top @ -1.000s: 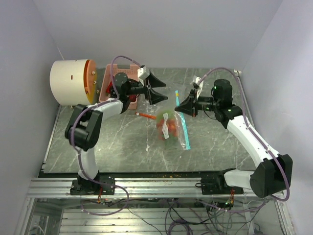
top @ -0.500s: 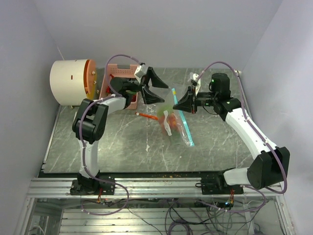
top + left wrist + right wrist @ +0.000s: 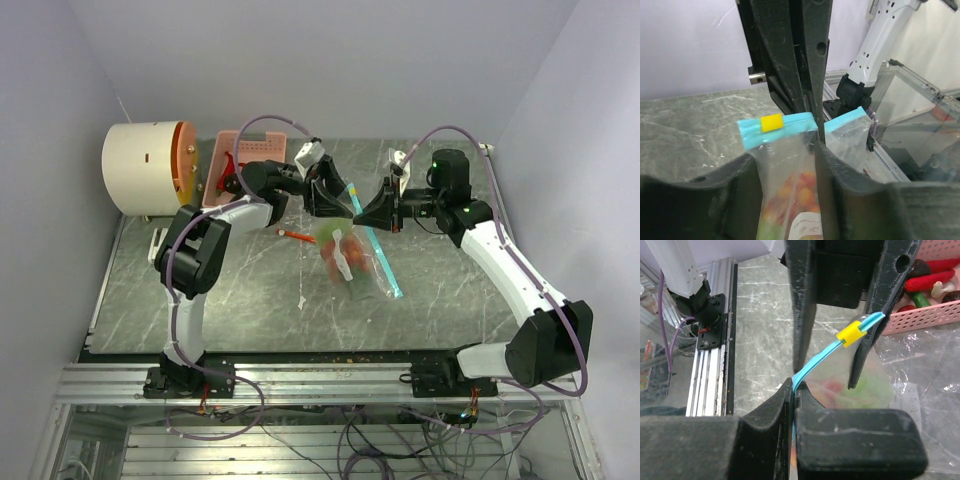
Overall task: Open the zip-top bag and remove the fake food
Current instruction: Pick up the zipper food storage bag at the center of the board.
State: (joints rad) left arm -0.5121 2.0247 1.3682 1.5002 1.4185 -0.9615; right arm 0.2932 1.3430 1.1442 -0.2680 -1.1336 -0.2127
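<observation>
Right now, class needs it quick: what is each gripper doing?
Left gripper: open, jaws straddling the top of the zip-top bag.
Right gripper: shut on the bag's blue zip strip.

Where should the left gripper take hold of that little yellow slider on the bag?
Pinch the yellow slider by its flat faces, probably from above the blue zip strip: it rides the strip's top edge, the bag hangs below, and the right gripper clamps the strip alongside.

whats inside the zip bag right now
Red, orange and green toy food shows through the clear bag; a white label covers some pieces, so no count.
</observation>
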